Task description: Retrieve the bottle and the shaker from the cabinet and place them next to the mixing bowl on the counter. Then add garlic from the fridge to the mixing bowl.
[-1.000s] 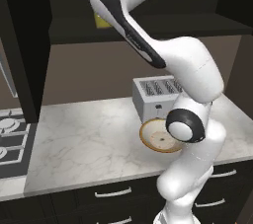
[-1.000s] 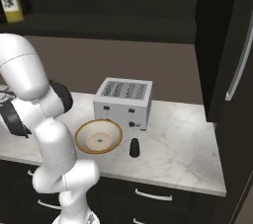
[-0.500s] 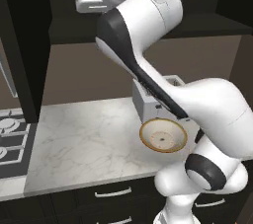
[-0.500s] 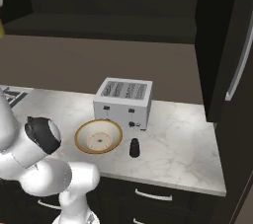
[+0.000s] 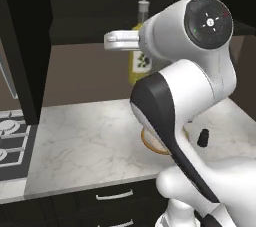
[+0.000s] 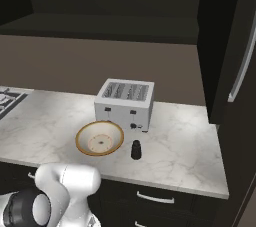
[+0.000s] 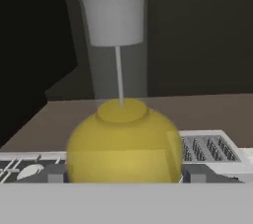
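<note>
Since the earlier frame my arm swung down and right, bringing the bottle point(image 5: 139, 51) out from the upper cabinet into open air above the counter point(image 5: 90, 141). I saw the gripper point(image 7: 123, 181) closed around the yellow bottle point(image 7: 123, 141), fingers pressed against its sides. It hung well above the mixing bowl point(image 6: 99, 139), which sat just in front of the toaster point(image 6: 125, 104). The shaker point(image 6: 135, 149) stood just right of the bowl, near the counter's front edge. Bare marble lay left toward the stove point(image 5: 12, 143) and right toward the fridge point(image 6: 235, 71).
</note>
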